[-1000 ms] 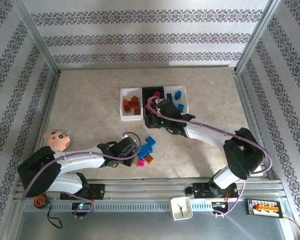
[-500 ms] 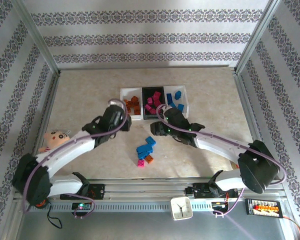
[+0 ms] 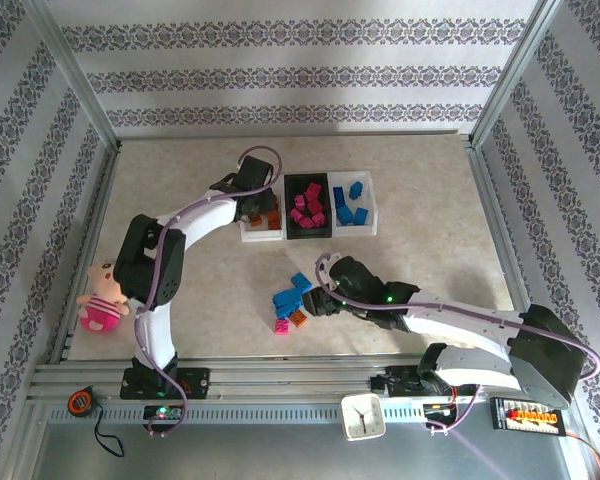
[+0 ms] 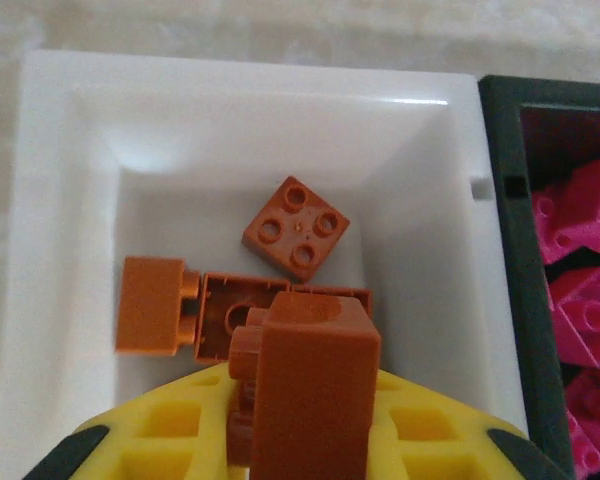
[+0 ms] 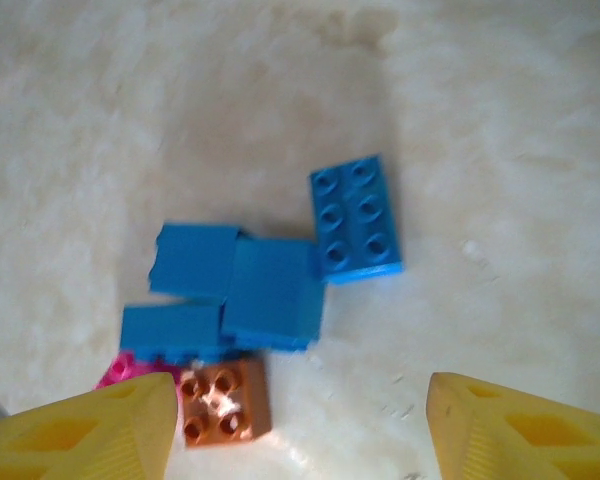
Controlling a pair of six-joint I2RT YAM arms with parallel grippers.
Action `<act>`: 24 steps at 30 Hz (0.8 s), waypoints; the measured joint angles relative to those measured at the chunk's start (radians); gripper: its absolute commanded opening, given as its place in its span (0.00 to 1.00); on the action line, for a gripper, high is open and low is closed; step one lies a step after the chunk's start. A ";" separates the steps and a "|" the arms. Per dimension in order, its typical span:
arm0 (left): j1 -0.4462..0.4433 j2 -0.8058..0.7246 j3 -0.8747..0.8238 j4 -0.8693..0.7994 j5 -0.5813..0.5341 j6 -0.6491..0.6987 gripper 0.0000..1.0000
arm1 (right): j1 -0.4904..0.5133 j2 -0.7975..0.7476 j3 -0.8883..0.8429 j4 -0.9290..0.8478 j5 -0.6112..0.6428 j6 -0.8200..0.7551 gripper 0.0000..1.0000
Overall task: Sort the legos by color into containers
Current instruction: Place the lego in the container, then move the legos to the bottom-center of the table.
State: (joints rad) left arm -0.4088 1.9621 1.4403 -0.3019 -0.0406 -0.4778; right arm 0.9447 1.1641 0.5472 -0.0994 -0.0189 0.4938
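Left arm swung off the pile, now stretched over left white bin (image 4: pixel 40 200). Left pincer (image 4: pixel 310 435) clenched on orange brick (image 4: pixel 315 365), spare orange bricks (image 4: pixel 296 227) just beneath. Right arm pulled back low; right pincer (image 5: pixel 300 430) released, loose bricks (image 5: pixel 270 290) just ahead of its fingers.

Legos (image 4: pixel 297 226) glossy plastic; white bin (image 4: pixel 420 200) smooth plastic; table (image 5: pixel 480 120) matt, mottled

In white bin (image 4: pixel 70 200), orange-brown legos (image 4: pixel 296 228); in black bin (image 4: pixel 500 300), magenta legos (image 4: pixel 585 210); table (image 3: pixel 180 200) marbled beige; walls (image 3: pixel 300 75) grey floral stripes.
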 measured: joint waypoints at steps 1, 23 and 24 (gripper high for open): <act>0.000 0.021 0.029 -0.016 0.005 0.001 0.39 | 0.021 0.002 -0.006 -0.001 -0.002 -0.002 0.68; -0.030 -0.919 -0.522 0.030 0.161 -0.090 0.98 | 0.193 0.373 0.145 0.030 0.069 -0.090 0.54; -0.031 -0.964 -0.575 0.027 0.168 -0.106 0.99 | 0.193 0.381 0.153 0.031 0.071 -0.090 0.55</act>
State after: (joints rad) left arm -0.4393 0.9977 0.8654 -0.2745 0.1272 -0.5835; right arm 1.1374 1.5448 0.6998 -0.0689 0.0525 0.4034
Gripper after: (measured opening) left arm 0.963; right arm 0.542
